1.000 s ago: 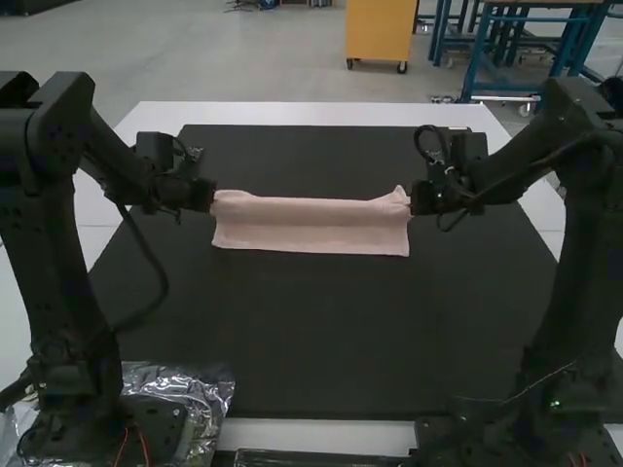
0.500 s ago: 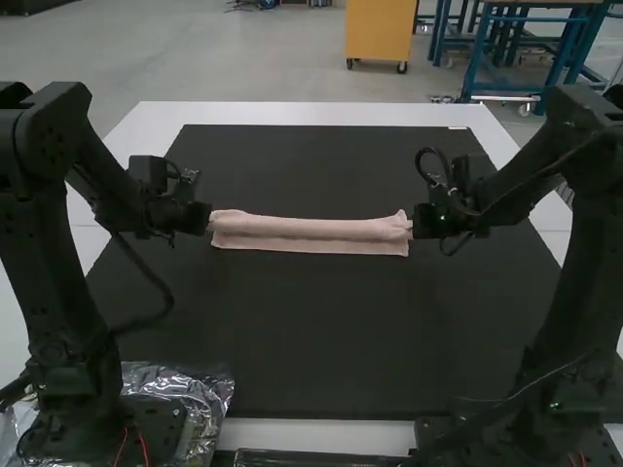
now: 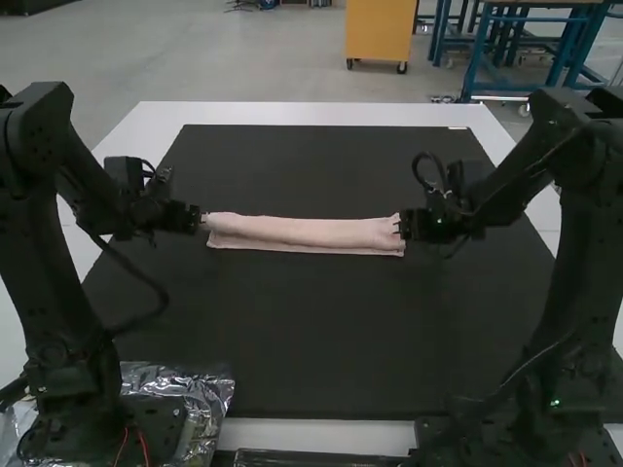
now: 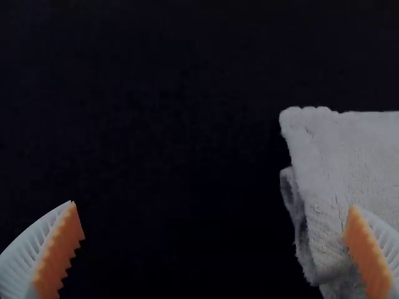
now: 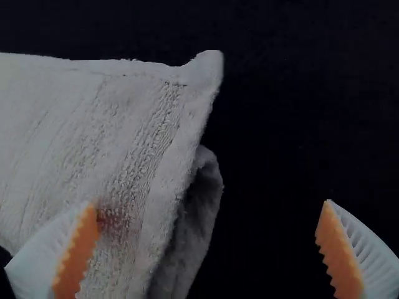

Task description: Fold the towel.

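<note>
"What stood at the left end of the towel (image 3: 302, 232)?"
"The left gripper (image 3: 202, 221), its jaws wide apart, gripping nothing."
"And the towel itself?"
"Folded into a long, narrow strip running between both grippers, with the black mat (image 3: 292, 326) beneath it."
"Then the right end?"
"The right gripper (image 3: 401, 227) was there, just at the towel's edge, its jaws spread too."

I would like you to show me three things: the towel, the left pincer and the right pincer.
Towel (image 3: 304, 232), high view: middle of its long, narrow folded strip.
Left pincer (image 4: 212, 205), left wrist view: midway between its fingertips.
Right pincer (image 5: 211, 203), right wrist view: midway between its fingertips.
</note>
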Robot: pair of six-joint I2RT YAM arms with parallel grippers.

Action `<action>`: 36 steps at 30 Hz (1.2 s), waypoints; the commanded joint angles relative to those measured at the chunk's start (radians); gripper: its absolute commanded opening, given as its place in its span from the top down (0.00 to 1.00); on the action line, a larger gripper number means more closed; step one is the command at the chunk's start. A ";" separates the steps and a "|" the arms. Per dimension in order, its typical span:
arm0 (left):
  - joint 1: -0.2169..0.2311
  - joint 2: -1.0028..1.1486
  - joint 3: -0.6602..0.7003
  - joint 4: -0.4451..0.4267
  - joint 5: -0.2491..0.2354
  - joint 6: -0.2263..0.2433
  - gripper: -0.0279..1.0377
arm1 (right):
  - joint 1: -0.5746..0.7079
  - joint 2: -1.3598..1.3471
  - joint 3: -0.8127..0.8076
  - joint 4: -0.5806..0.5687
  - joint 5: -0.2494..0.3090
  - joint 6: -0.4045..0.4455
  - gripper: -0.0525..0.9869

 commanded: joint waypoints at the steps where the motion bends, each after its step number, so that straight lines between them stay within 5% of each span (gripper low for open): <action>1: -0.002 -0.030 0.029 0.006 0.010 -0.019 0.06 | 0.023 -0.016 0.029 -0.009 0.047 0.016 0.17; 12: -0.002 -0.040 0.010 -0.019 0.041 -0.036 0.06 | 0.066 -0.033 0.029 -0.016 0.050 0.022 0.09; 14: 0.004 -0.042 -0.002 -0.031 0.107 -0.098 0.06 | 0.068 -0.037 0.031 -0.016 0.050 0.025 0.09; 17: 0.020 -0.040 -0.022 -0.019 0.269 -0.225 0.06 | 0.069 -0.044 0.031 -0.016 0.050 0.030 0.09; 21: 0.061 -0.022 -0.037 0.026 0.292 -0.305 0.06 | 0.069 -0.045 0.027 -0.018 0.050 0.029 0.09; 30: 0.072 -0.051 -0.017 0.041 0.281 -0.293 0.06 | 0.098 -0.047 0.032 -0.029 0.052 0.030 0.09; 33: 0.067 -0.060 -0.017 0.039 0.280 -0.291 0.06 | 0.124 -0.045 0.026 -0.027 0.056 0.029 0.20; 36: 0.067 -0.060 -0.021 0.036 0.280 -0.286 0.06 | 0.141 -0.040 0.015 -0.026 0.050 0.030 0.49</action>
